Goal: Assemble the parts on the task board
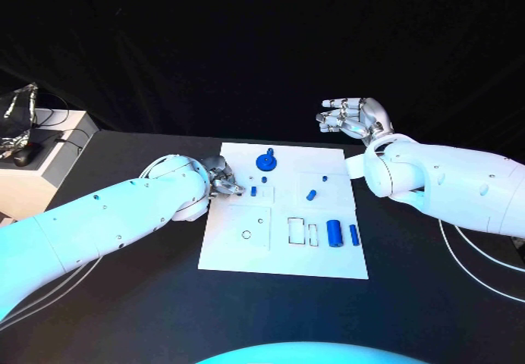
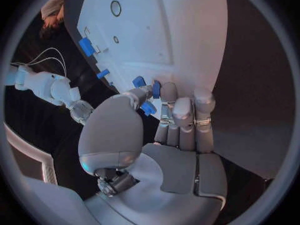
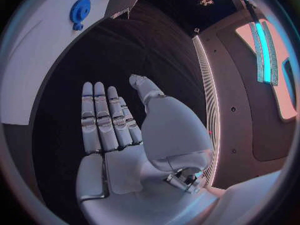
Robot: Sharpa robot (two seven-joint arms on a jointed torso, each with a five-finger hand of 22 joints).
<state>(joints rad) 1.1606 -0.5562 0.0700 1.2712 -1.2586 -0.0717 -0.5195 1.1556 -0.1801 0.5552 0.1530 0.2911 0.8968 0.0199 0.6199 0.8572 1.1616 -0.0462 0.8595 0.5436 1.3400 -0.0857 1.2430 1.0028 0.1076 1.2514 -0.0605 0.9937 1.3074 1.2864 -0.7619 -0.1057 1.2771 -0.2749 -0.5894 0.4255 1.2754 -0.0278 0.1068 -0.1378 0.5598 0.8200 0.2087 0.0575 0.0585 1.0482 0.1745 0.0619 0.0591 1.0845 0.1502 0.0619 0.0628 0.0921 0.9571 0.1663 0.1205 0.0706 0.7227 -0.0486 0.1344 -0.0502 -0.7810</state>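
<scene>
Left wrist view: left hand (image 2: pixel 172 120) pinches blue part (image 2: pixel 150 99); right hand (image 1: pixel 352 115) lifted apart.

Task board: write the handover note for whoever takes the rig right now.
Left hand: at the left edge of the white plate task board, fingers closed on a small blue part.
Right hand: open, holding nothing, raised beyond the board's far right corner.
On the board: blue gear-shaped piece near the far edge; small blue peg mid-board; two blue cylinders lying near the right edge.
Done: cannot tell what is seated.
Left: place the held part, then the loose cylinders.
</scene>
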